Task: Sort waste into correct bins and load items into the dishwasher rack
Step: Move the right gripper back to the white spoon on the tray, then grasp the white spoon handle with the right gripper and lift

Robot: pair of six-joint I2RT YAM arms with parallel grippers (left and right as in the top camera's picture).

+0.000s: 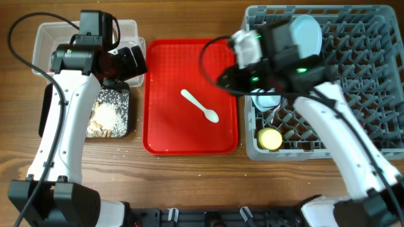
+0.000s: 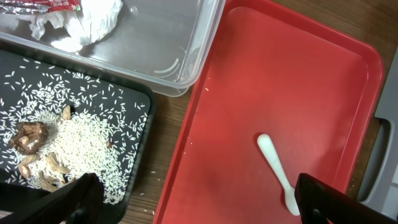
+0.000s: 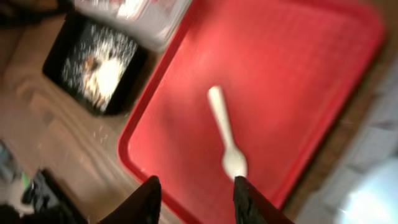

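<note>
A white plastic spoon [image 1: 200, 105] lies alone on the flat red tray [image 1: 164, 69]; it also shows in the left wrist view [image 2: 278, 172] and the right wrist view [image 3: 225, 132]. The clear tub [image 1: 47, 34] holds crumpled white paper [image 2: 84, 22] and a red packet [image 2: 46, 5]. The black tray [image 1: 124, 110] holds rice and brownish scraps [image 2: 62, 146]. The grey rack [image 1: 353, 75] holds a yellow cup [image 1: 271, 139] and a light blue plate [image 1: 308, 31]. My left gripper [image 2: 199, 199] is open and empty above the bins' right edge. My right gripper [image 3: 196, 196] is open and empty above the red tray's right side.
Loose rice grains lie on the wooden table [image 1: 189, 183] beside the black tray. The rack's right half shows bare upright pegs [image 1: 372, 57]. My right arm crosses over the rack's left part and hides some of what sits there.
</note>
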